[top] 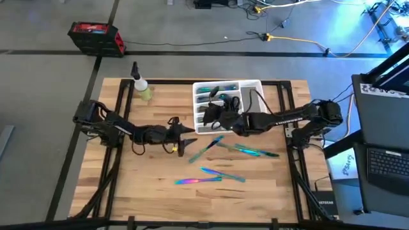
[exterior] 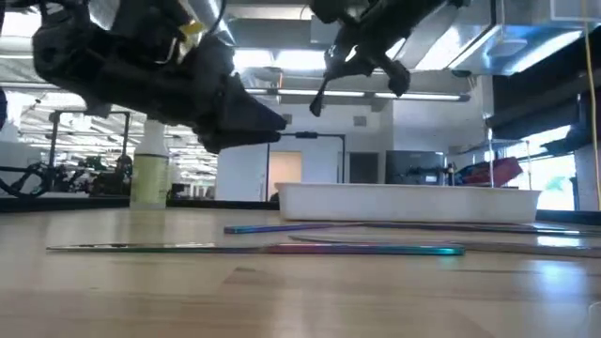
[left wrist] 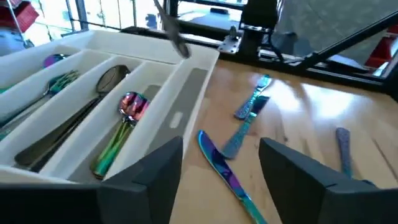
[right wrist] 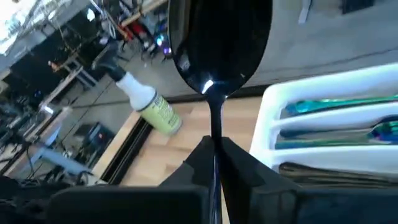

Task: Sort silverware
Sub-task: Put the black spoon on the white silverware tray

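Your tray (top: 255,86) sits at the table's (top: 160,204) far edge, part filled. Right gripper (top: 220,118) hangs over it, pinching the dark spoon (right wrist: 219,43) by its handle, likely to drop it in. Left gripper (top: 185,142) waits nearby, fingers wide, empty. Loose silverware (top: 220,172) lies on the table.

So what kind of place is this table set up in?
Probably a robotics lab or workshop: cables trail over the grey floor, a laptop sits beside the wooden table, and the low view shows a large open hall with ceiling strip lights.
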